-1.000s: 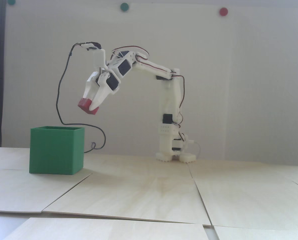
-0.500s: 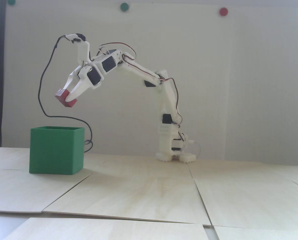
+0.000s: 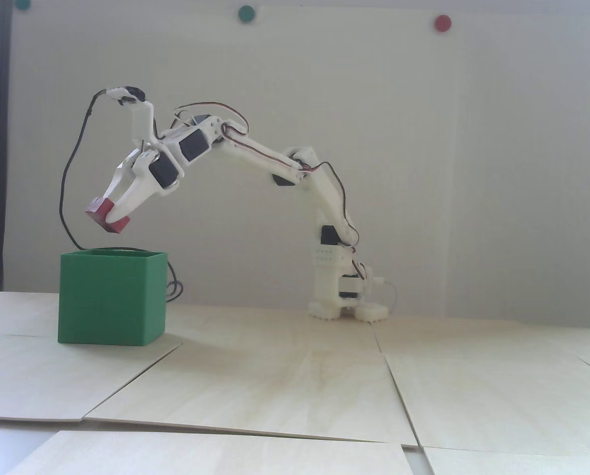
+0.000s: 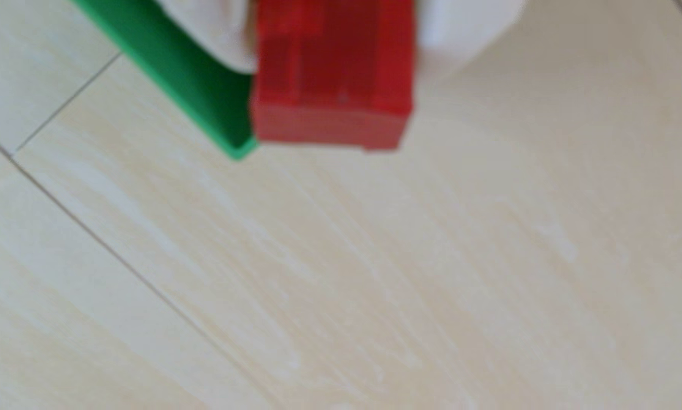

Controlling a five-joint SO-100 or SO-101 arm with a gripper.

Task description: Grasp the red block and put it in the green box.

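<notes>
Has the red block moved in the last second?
Yes. Held in the gripper, the red block moved left, now over the green box, which stayed put.

The red block (image 3: 107,216), a small matte cube, is seen tilted in the air in the fixed view, clear of the rim of the green box (image 3: 111,297) and above its left half. The box, a tall open-topped green cube, is set upright on the pale wooden table at the left. In the blurred wrist view the block (image 4: 331,79) is seen beside a corner of the box (image 4: 197,82).

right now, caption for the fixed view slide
Gripper holds the red block just above the open green box.
</notes>
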